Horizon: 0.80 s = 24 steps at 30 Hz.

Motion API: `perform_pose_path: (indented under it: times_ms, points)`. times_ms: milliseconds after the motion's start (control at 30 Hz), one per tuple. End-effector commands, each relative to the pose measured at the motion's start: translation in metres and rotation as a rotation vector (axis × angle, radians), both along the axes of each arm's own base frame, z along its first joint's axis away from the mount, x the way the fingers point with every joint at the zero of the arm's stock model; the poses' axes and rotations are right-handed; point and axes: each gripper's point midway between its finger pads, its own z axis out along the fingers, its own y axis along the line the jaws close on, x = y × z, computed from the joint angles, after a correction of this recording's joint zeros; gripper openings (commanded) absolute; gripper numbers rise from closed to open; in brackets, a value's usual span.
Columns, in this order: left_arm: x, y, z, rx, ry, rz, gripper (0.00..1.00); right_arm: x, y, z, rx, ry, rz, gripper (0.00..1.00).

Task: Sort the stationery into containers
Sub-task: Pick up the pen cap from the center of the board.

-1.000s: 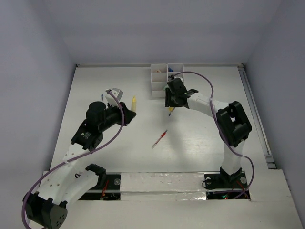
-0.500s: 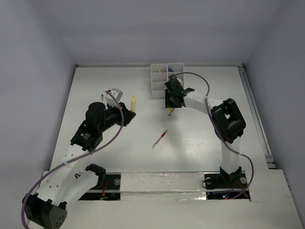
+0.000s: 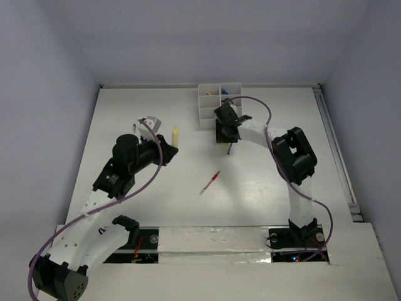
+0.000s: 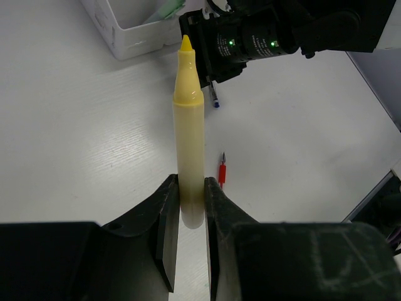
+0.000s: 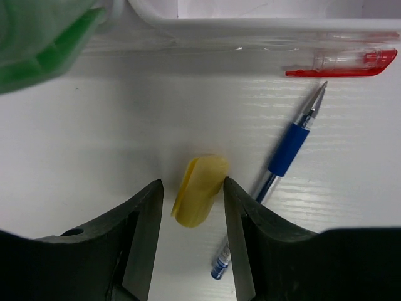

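Since a second ago the right arm is folding its elbow leftward and bringing the right gripper slightly closer to the white tray, while the left arm is keeping its pose. Nearest the bases, the red pen is lying loose on the matte white table, slim and untouched. Beyond it the left gripper is clamping the yellow marker by its butt end, pointing this smooth plastic tube with its tapered tip toward the tray, likely for a tip-first drop. Farther on, the blue pen is lying slantwise, showing a blue grip and a bright metal tip. Just beside it the right gripper's black fingers are standing apart astride a small curved yellow piece on the table — probably lining up a pinch, with no squeeze showing. Against the glossy tray wall a clear-and-red pen part is resting, and something green is blurring the corner — I cannot tell what.
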Motion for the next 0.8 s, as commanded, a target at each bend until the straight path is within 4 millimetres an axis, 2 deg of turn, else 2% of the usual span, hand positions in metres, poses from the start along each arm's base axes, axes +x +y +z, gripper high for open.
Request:
perform_pose_path:
  times_ms: [0,100,333,400,467,633,667,733,767]
  points:
    - [0.0,0.0,0.017,-0.015,-0.066,-0.003,0.0,0.01,0.007,0.011,0.007,-0.022,0.011,0.49]
    - [0.0,0.0,0.017,-0.015,-0.067,-0.003,0.0,0.01,0.006,0.008,-0.001,-0.015,0.01,0.47]
    - [0.0,0.0,0.017,-0.017,-0.066,-0.004,0.0,0.007,0.01,0.007,0.024,-0.016,0.035,0.25]
    - [0.0,0.0,0.017,-0.015,-0.066,-0.003,0.0,0.007,0.01,0.007,0.022,-0.014,0.038,0.23]
    - [0.0,0.0,0.017,-0.016,-0.067,-0.004,0.0,0.007,0.011,0.006,0.018,-0.009,0.047,0.14]
    - [0.0,-0.001,0.018,-0.018,-0.067,-0.007,0.0,0.002,0.031,0.022,0.147,-0.043,0.106,0.02]
    - [-0.001,-0.001,0.018,-0.02,-0.066,-0.009,0.0,0.005,0.038,0.038,0.197,-0.084,0.119,0.01]
    - [-0.001,-0.001,0.017,-0.02,-0.066,-0.011,0.0,-0.001,0.047,0.044,0.256,-0.086,0.155,0.0]
    - [0.0,-0.002,0.018,-0.023,-0.068,-0.011,0.0,-0.002,0.061,0.065,0.34,-0.123,0.199,0.0]
